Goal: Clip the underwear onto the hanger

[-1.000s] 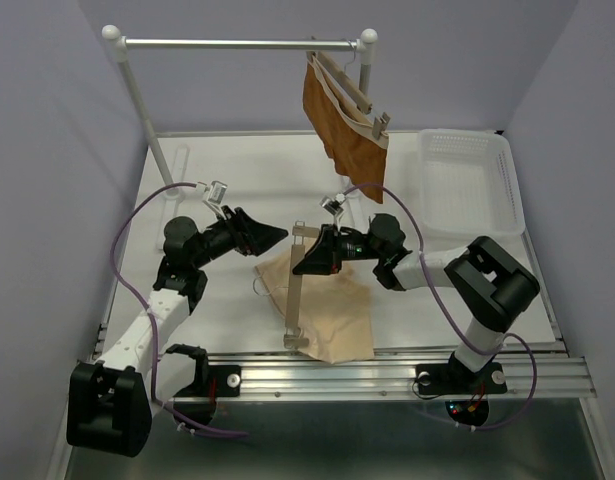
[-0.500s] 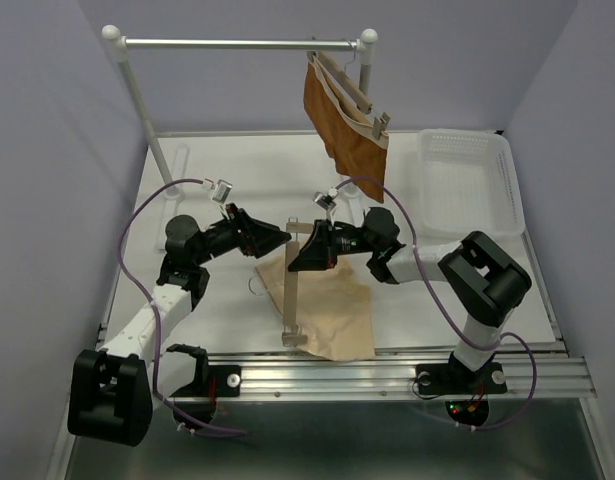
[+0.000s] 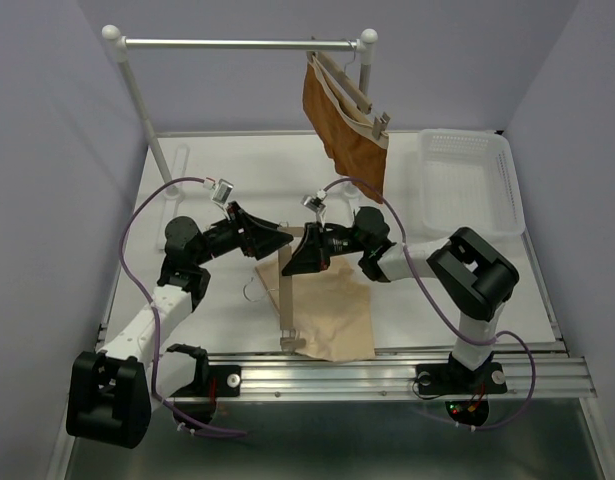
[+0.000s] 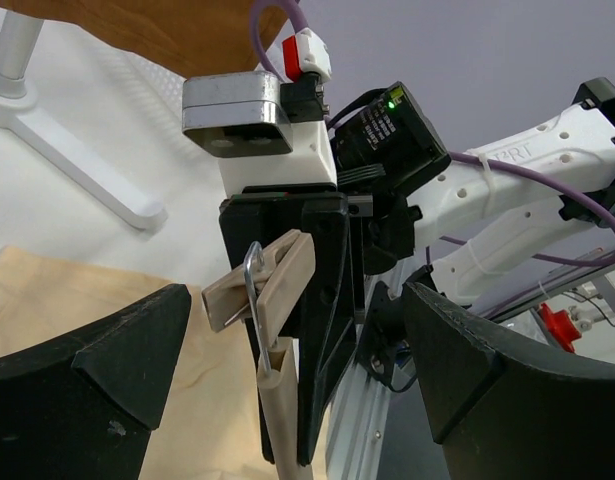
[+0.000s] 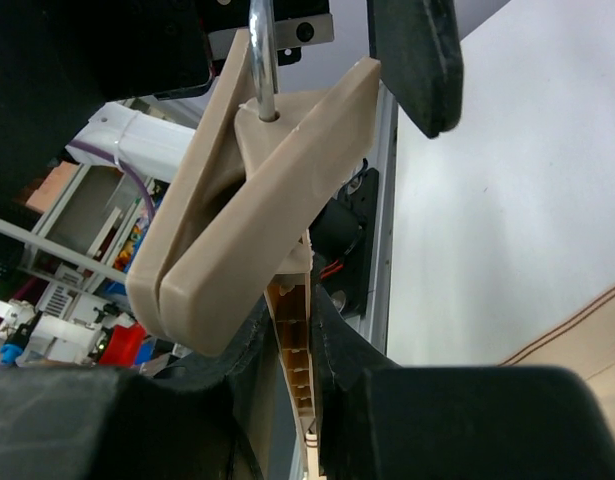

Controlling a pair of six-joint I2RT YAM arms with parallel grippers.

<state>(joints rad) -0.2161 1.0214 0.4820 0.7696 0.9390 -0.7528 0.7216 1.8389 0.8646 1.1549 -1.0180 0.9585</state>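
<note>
Top external view: your bench (image 3: 217, 180) carries the underwear (image 3: 337, 310) flat near the front; the hanger (image 3: 286, 300) is held above its left side. Your right tool (image 3: 303, 252) clamps the hanger's far end; your left tool (image 3: 279, 240) gapes wide, empty, just beside it.

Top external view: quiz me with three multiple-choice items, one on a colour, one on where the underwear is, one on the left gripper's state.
1. What colour is the cloth hanging from the rail? A rust-brown; B blue; C white.
2. Where does the underwear lie? A in the basket; B on the table; C over the rail.
3. How is the left gripper? A shut on the cloth; B shut on the underwear; C open.

A: the hanging cloth is plainly rust-brown.
B: the underwear lies spread flat on the table.
C: in the left wrist view its fingers stand wide apart on either side of the hanger.
</note>
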